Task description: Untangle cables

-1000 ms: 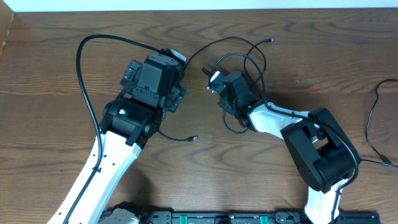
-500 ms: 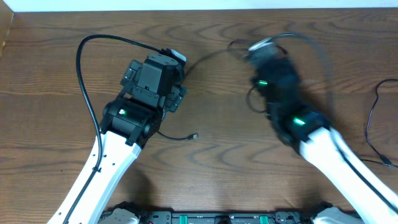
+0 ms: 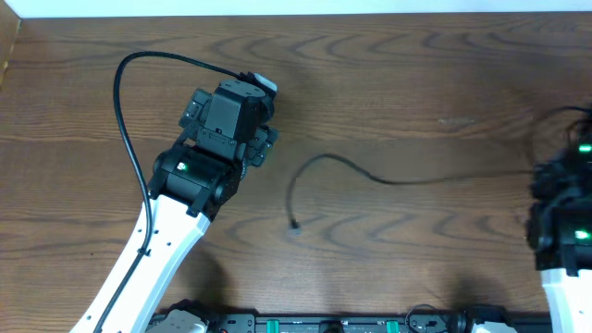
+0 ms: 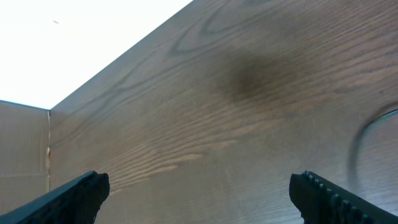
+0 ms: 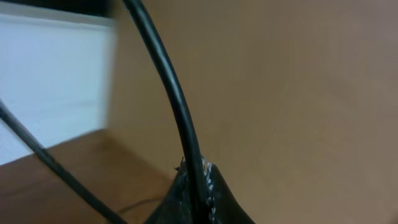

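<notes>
One thin black cable (image 3: 388,181) lies stretched across the table. Its small plug end (image 3: 295,225) rests near the middle, and the rest curves up and runs right toward my right arm (image 3: 562,222) at the table's right edge. In the right wrist view my right gripper (image 5: 196,177) is shut on a black cable (image 5: 168,93) that rises from between the fingers, and a second thin black cable (image 5: 50,165) crosses at the lower left. My left gripper (image 4: 199,186) hangs open over bare wood, holding nothing. A blurred curve of cable (image 4: 367,130) shows at that view's right edge.
The left arm's own thick black cord (image 3: 120,83) loops out to the left of the left wrist (image 3: 227,116). The wooden table (image 3: 388,83) meets a white wall at the back. A dark rail (image 3: 324,324) runs along the front edge.
My right arm has swung fast from the table's middle to the far right edge, pulling the cable bundle away. One black cable now trails straight behind it. The left arm has not moved.
</notes>
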`<state>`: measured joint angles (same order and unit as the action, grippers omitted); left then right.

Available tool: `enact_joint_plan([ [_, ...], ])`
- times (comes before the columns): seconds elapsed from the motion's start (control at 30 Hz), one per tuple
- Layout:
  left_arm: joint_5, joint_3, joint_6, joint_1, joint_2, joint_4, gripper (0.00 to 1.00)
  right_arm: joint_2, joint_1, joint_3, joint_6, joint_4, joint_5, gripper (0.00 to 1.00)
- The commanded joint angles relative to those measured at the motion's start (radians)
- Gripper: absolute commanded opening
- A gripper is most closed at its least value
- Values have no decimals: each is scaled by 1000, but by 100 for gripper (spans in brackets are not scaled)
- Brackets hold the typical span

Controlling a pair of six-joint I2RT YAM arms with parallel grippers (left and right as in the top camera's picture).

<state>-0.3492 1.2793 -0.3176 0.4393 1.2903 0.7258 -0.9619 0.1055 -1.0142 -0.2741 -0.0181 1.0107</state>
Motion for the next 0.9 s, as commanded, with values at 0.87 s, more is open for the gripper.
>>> enact_joint_plan([
  [0.87,-2,13,6,-2,-3,30,98,-687,576,-5,301,-63,-430,10],
])
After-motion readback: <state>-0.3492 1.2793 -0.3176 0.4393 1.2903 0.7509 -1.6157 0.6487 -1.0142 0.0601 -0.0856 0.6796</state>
